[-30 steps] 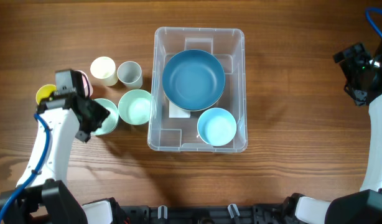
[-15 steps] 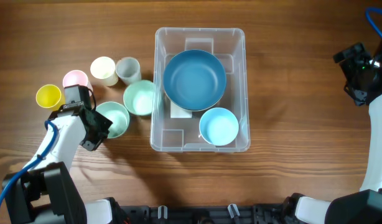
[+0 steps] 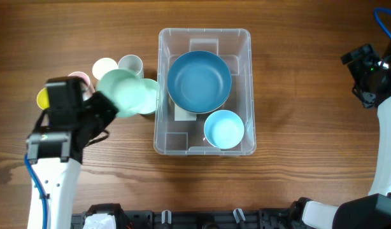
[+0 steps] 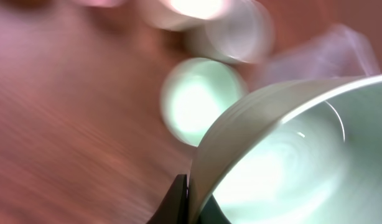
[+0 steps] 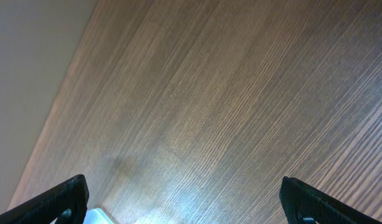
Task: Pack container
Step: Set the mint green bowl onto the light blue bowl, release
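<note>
The clear container [image 3: 241, 44] stands mid-table, holding a large blue bowl [image 3: 199, 81] and a small light-blue bowl [image 3: 222, 129]. My left gripper [image 3: 103, 105] is shut on the rim of a mint-green bowl [image 3: 122, 92], held tilted above the table just left of the container. In the left wrist view, its fingers [image 4: 180, 200] pinch the wall of the mint-green bowl [image 4: 303, 155], and the container [image 4: 328, 53] is a blur beyond. My right gripper [image 3: 367, 76] is far right, open, with only bare wood between its fingers [image 5: 60, 199].
A second mint bowl [image 3: 149, 97] sits against the container's left wall, partly under the lifted one. Cream [image 3: 105, 67] and grey [image 3: 130, 63] cups stand behind it. Pink [image 3: 79, 77] and yellow [image 3: 41, 98] cups are partly hidden by my left arm.
My left gripper shut on the mint bowl's rim and lifted it up and rightward. The second mint bowl slid toward the container. The right arm stayed still.
</note>
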